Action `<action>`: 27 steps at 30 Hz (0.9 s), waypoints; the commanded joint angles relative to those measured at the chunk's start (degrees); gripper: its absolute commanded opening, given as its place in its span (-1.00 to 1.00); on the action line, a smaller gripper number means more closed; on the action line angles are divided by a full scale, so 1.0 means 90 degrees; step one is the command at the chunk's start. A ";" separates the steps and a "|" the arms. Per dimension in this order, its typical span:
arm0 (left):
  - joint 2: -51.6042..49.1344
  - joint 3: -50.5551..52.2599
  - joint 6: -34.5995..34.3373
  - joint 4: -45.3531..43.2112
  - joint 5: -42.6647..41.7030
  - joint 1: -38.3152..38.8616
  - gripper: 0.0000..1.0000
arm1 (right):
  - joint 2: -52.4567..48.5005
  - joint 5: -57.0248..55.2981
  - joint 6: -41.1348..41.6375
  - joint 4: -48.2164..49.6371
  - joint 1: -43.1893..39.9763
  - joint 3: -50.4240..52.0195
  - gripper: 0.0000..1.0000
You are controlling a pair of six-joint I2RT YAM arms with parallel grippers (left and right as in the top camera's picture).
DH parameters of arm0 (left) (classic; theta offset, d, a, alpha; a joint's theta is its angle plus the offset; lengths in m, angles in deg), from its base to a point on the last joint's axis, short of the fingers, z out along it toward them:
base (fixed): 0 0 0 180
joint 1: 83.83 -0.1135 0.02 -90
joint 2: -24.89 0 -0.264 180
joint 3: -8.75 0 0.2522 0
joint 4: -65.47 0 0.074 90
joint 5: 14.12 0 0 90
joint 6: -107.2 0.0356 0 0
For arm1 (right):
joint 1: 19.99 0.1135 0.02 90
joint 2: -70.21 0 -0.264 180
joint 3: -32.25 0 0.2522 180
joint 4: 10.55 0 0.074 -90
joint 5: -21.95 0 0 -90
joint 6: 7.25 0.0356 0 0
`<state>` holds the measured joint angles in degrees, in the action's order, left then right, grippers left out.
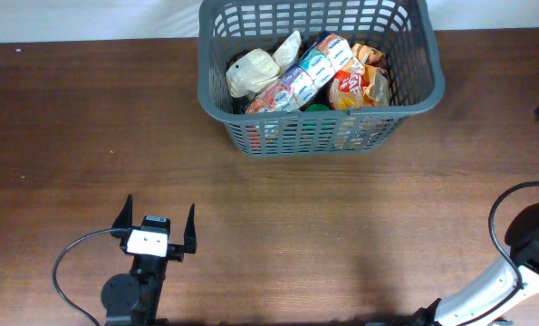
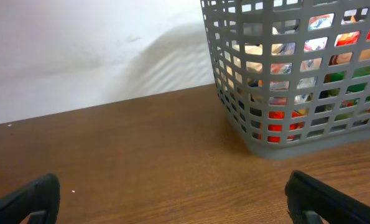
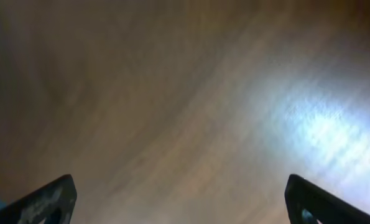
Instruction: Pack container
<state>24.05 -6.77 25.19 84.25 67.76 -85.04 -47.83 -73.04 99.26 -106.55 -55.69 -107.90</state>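
The dark grey slotted basket (image 1: 316,133) stands at the far centre of the wooden table. It holds a white bag (image 1: 251,72), several colourful packs (image 1: 310,71) and an orange snack bag (image 1: 364,83). My left gripper (image 1: 158,208) is open and empty at the near left, well short of the basket. In the left wrist view its fingers (image 2: 172,186) are spread wide over bare wood, with the basket (image 2: 309,144) ahead to the right. My right gripper (image 3: 180,186) is open and empty over blurred tabletop. Only its arm (image 1: 523,263) shows in the overhead view, at the near right corner.
A white wall or cloth (image 2: 79,50) rises behind the table's far edge. A black cable (image 1: 65,267) loops beside the left arm's base. Bare brown wood (image 1: 341,226) lies between the basket and both arms.
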 commanded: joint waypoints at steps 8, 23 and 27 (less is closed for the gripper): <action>0.0061 0.0073 0.0126 0.0015 0.0068 -0.0039 0.99 | 0.1804 -0.0015 0.0034 0.1513 0.0656 0.0068 0.97; 0.0061 0.0073 0.0126 0.0015 0.0068 -0.0039 0.99 | 0.5224 -0.0012 0.0034 0.5238 0.2021 0.3653 0.97; 0.0061 0.0073 0.0126 0.0017 0.0066 -0.0039 0.99 | 0.6183 -0.0010 0.0039 0.5241 0.2346 0.4626 0.97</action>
<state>24.05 -6.75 25.21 84.27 67.76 -85.04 2.40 -73.07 99.28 -59.66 -36.70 -70.90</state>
